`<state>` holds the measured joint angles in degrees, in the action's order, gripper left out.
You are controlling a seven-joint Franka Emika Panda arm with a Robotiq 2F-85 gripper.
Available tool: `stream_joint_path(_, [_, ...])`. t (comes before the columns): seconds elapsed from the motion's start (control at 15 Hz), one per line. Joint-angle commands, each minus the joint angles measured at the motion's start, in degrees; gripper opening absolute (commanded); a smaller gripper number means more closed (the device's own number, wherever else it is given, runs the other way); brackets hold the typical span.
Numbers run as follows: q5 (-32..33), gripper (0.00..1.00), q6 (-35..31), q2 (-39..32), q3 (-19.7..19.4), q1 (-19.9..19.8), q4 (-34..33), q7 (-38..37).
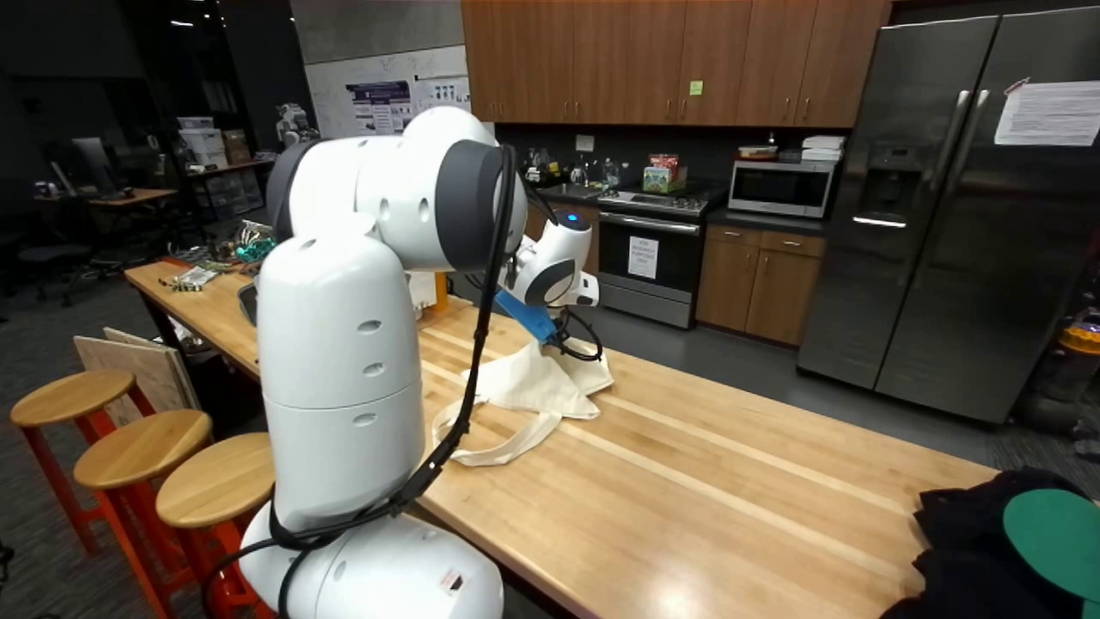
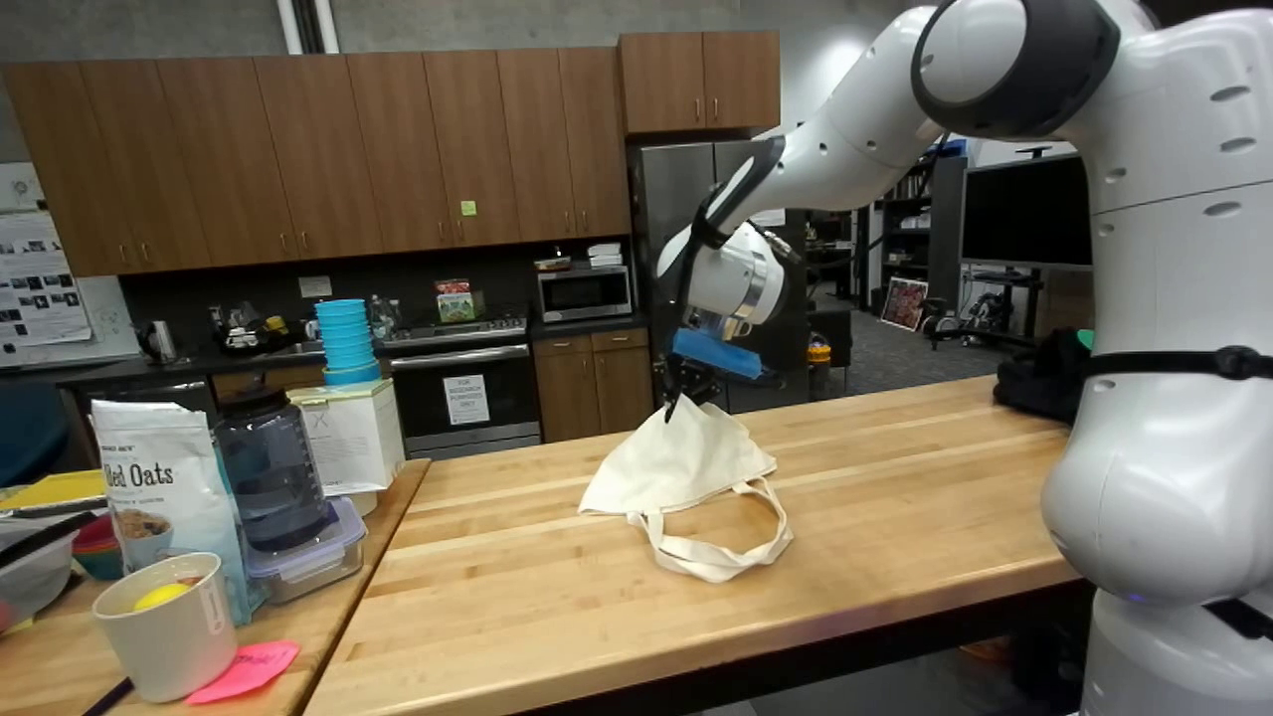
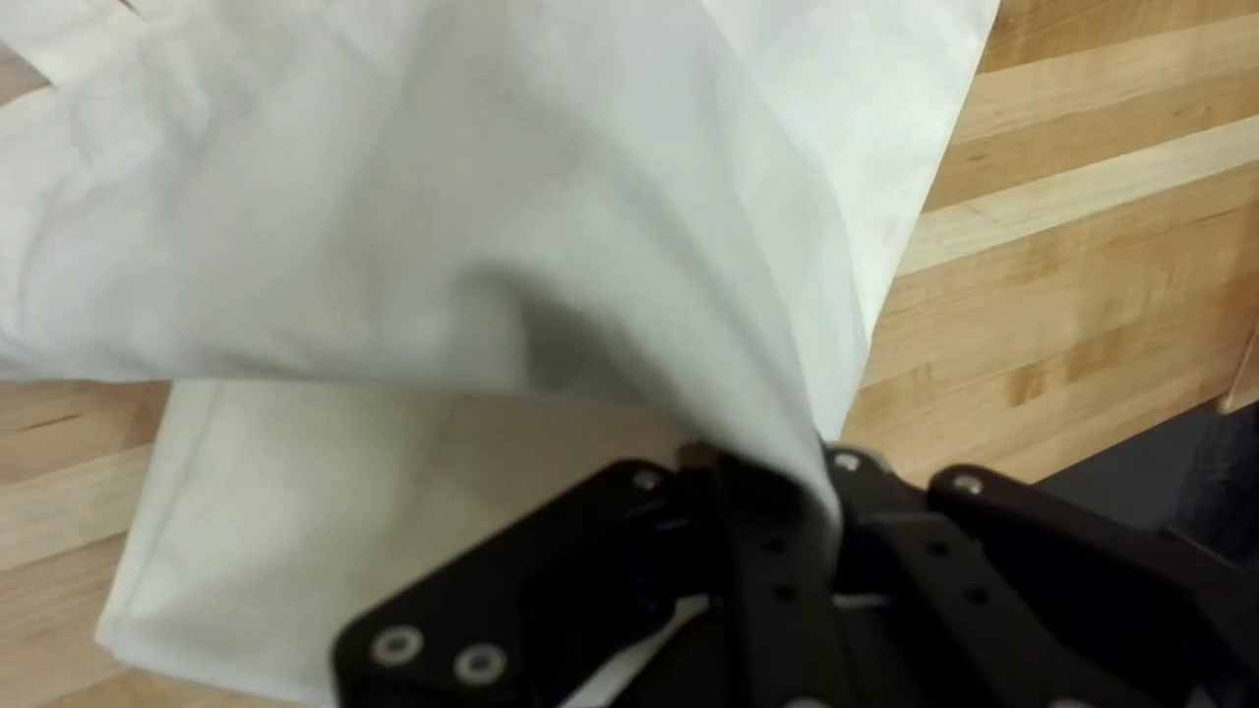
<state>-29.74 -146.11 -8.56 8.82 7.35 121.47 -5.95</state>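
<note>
Gripper (image 3: 826, 487) closed, fold of bag (image 2: 686, 457) pinched in it. Bag held in peak above table (image 2: 497, 597), lower part rested on table. Strap (image 2: 711, 565) looped flat on table. Black bundle (image 2: 1039, 383) set at table's end. Mug (image 2: 164, 636) and oats (image 2: 164, 487) placed on side counter (image 2: 313, 612) just beside table. Stools (image 1: 142, 447) lined up beside table. Oven (image 1: 675, 249) and fridge (image 1: 954, 258) seen beyond table.

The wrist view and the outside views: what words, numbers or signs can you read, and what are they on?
"led Oats", first word cut short: oats bag.
"FOR RESEARCH PURPOSES ONLY": paper sign on the oven.
Too small or blurred: fridge paper, posters, pink note, stove boxes, white box.
None on the cloth bag or in the wrist view.
</note>
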Motion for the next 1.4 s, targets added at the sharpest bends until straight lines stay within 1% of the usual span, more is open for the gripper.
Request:
stream_joint_path(0.0, [-1.66,0.01,-4.08,2.64,0.13,-0.88,4.37,1.41])
stream_joint_path(0.2, [-2.86,0.01,-6.76,2.7,0.08,-1.51,6.32,1.92])
stream_joint_path(0.4, [-5.35,0.01,-8.22,2.72,0.12,-2.22,7.69,3.18])
stream_joint_path(1.0, [-11.61,0.01,-11.53,1.84,0.04,-3.11,10.67,6.88])
stream_joint_path(1.33, [-15.49,0.01,-12.54,1.31,-0.28,-4.31,11.74,9.42])
